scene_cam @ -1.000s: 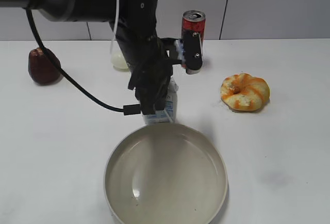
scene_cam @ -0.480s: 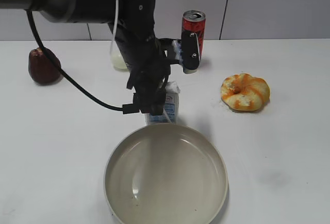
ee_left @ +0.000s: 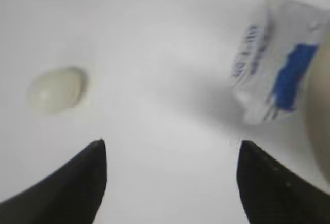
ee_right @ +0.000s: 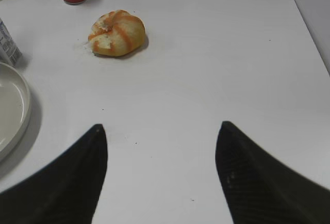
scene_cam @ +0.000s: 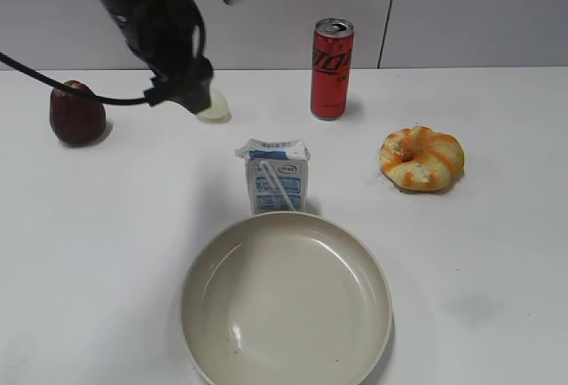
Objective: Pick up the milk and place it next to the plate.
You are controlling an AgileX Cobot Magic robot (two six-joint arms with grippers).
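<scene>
The milk [scene_cam: 277,176], a white and blue carton with a straw on its front, stands upright on the table, touching or nearly touching the far rim of the beige plate [scene_cam: 284,314]. My left gripper [ee_left: 170,146] is open and empty, raised at the back left, well clear of the milk. In the left wrist view the milk [ee_left: 278,64] shows at the upper right, beside the plate's edge [ee_left: 319,105]. My right gripper [ee_right: 162,131] is open and empty over bare table; its view shows the milk [ee_right: 7,46] and plate [ee_right: 10,105] at the far left.
A red can [scene_cam: 331,67] stands behind the milk. An orange-striped bun [scene_cam: 422,159] lies at the right. A pale egg-shaped object [scene_cam: 213,106] and a dark red fruit [scene_cam: 77,114] lie at the back left, under the left arm [scene_cam: 151,12].
My left gripper has let go of the milk and drawn up and back to the left. The milk stays standing by the plate's far rim.
</scene>
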